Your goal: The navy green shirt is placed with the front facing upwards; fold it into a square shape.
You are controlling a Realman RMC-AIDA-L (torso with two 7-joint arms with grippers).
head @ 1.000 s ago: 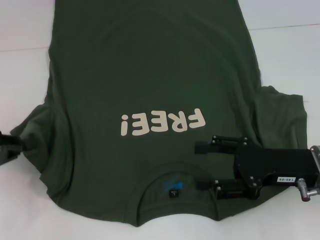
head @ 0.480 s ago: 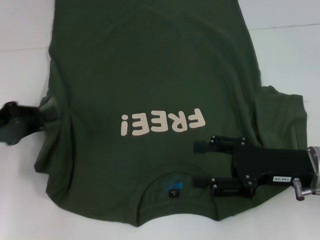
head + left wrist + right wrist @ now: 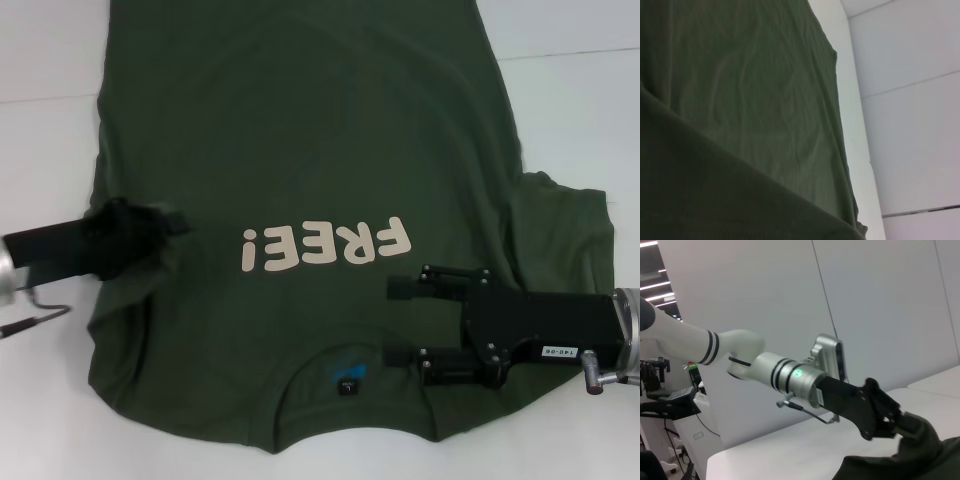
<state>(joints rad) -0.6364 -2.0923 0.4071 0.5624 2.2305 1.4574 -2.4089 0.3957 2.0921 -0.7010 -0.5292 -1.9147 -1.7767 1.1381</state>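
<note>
The navy green shirt (image 3: 300, 130) lies front up on the white table, its cream "FREE!" print (image 3: 325, 245) reading upside down and its blue neck label (image 3: 347, 378) near the front edge. My left gripper (image 3: 160, 228) is shut on the shirt's left sleeve and holds it over the body, left of the print. The right wrist view shows that gripper (image 3: 905, 426) clamped on a bunch of green cloth (image 3: 920, 460). My right gripper (image 3: 395, 322) is open just above the shirt, right of the collar. The left wrist view shows green cloth (image 3: 740, 100) and the white table.
The white table (image 3: 50, 60) shows on both sides of the shirt, with a seam line across it. The right sleeve (image 3: 565, 225) lies spread out flat. The left wrist view shows the shirt's edge on the table (image 3: 905, 125).
My left gripper has moved right from the table's left edge, carrying the left sleeve over the shirt body. My right gripper has shifted only slightly.
</note>
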